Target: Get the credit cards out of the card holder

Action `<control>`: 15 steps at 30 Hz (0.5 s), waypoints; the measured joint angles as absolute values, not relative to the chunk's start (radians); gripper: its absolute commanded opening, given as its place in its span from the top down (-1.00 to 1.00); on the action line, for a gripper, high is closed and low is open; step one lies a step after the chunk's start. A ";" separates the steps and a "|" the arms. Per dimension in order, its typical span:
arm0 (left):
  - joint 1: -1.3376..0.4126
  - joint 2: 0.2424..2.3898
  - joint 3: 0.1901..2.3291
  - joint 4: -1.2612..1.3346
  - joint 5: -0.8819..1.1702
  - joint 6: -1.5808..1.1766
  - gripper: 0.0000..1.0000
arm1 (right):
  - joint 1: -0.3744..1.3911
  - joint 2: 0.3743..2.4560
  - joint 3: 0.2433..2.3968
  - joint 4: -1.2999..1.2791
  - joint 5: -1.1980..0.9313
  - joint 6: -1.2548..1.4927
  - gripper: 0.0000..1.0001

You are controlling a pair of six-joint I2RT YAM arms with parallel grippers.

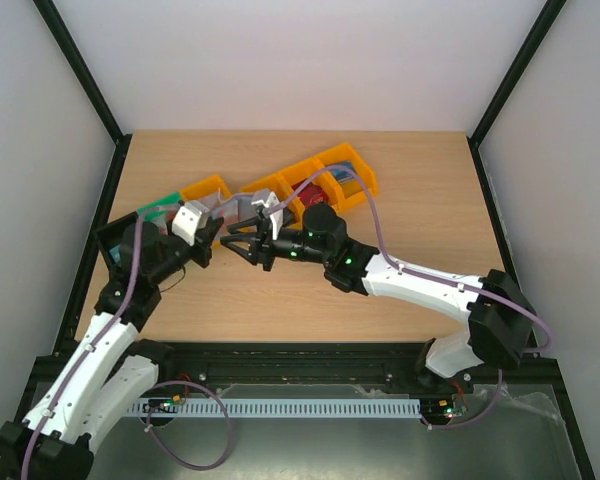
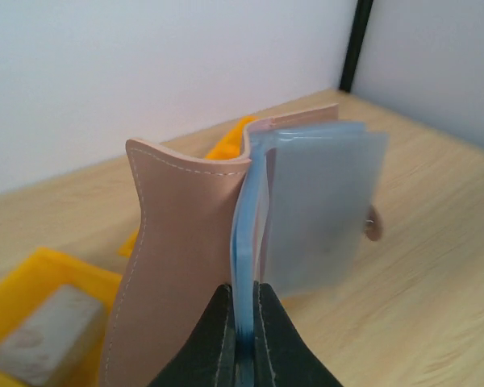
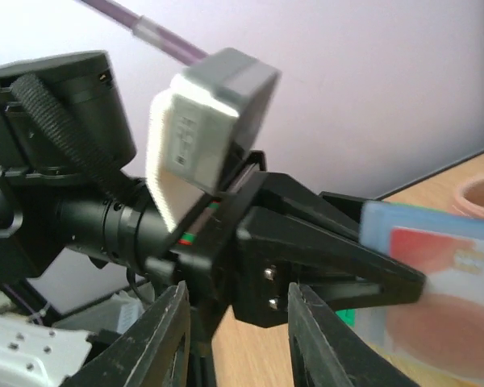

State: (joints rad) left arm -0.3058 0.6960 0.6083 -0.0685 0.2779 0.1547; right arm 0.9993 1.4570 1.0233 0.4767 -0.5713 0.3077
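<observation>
Left gripper [image 2: 242,322]: jaws pinched on bottom edge of card holder [image 2: 185,242], held upright. Left wrist view alone showed blue sleeves [image 2: 323,201] fanned open. Right wrist view alone showed red card [image 3: 436,250], blurred, probably sleeved. Right gripper [image 1: 242,246]: jaws spread, just beside holder.

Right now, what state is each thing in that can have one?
card holder, open, held upright
left gripper, shut on the card holder
right gripper, open, holding nothing
red card, inside the card holder, not yet out
orange bins, upright, in a row
</observation>
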 measured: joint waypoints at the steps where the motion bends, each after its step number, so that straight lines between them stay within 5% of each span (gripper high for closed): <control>1: -0.290 0.692 0.604 -0.053 0.337 0.074 0.95 | 0.997 1.457 1.023 0.478 -0.557 0.319 0.37; 8: -0.180 0.656 0.530 0.192 0.672 -0.320 0.95 | 0.878 1.414 0.959 0.490 -0.605 0.377 0.36; 15: -0.180 0.646 0.513 0.376 0.922 -0.424 0.95 | 0.818 1.344 1.012 0.247 -0.767 0.175 0.50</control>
State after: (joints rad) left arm -0.1802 0.6464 0.5133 0.3759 0.9218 -0.4240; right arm 0.8185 1.3437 1.0119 0.2474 -0.7673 0.1749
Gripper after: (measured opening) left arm 0.030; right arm 0.292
